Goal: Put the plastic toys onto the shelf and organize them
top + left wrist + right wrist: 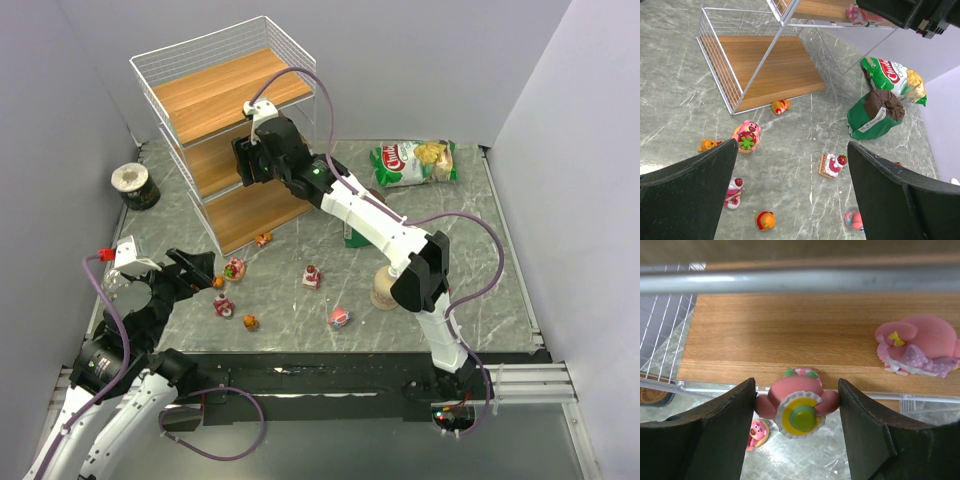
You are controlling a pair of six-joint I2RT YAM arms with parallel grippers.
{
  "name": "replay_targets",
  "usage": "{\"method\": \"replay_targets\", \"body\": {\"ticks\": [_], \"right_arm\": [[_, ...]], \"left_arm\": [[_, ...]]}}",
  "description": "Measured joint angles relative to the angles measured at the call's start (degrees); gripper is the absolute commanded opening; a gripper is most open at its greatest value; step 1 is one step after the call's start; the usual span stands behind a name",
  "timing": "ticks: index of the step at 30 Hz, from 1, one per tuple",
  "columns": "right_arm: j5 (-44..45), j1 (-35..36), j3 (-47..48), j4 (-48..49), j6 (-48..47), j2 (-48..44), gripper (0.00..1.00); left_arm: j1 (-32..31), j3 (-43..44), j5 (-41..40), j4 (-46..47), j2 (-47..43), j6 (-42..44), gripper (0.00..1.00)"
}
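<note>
Pinching a round pink toy in the right gripper, fingers pressed against both its sides, just short of the front edge of the shelf. Held level with the middle board, presumably to slide in and set down left of the second pink toy lying at the right of the frame. Gripped by the flanks, likely to pass under the wire rail crossing the top of the frame. Not yet over the wood, judging by the grey table visible beneath. Holding the left gripper spread wide and empty, low in the frame above the loose toys, probably poised for the next pick without crowding the other arm. Seen only from the left wrist: the details of those toys, among them a little cake at centre and an orange figure by the shelf's bottom front edge, plus a green pouch at the right. Seen only from overhead: the whole three-tier rack at upper left, the right arm stretched diagonally toward it, a tape roll at the left edge, a cream bottle beside the elbow. Hidden overhead — the held toy, masked by the wrist. Seen only from the right wrist: the grip itself and the small gap left to the board.
</note>
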Motion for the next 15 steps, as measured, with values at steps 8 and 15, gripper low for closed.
{"method": "replay_targets", "body": {"ticks": [8, 15], "right_arm": [[0.28, -0.13, 0.31, 0.11, -0.74, 0.20, 0.18], [0.90, -0.15, 2.99, 0.94, -1.05, 2.45, 0.27]], "left_arm": [[0.00, 0.00, -0.02, 0.00, 0.00, 0.00, 0.96], [0.00, 0.00, -0.09, -0.02, 0.00, 0.00, 0.96]]}}
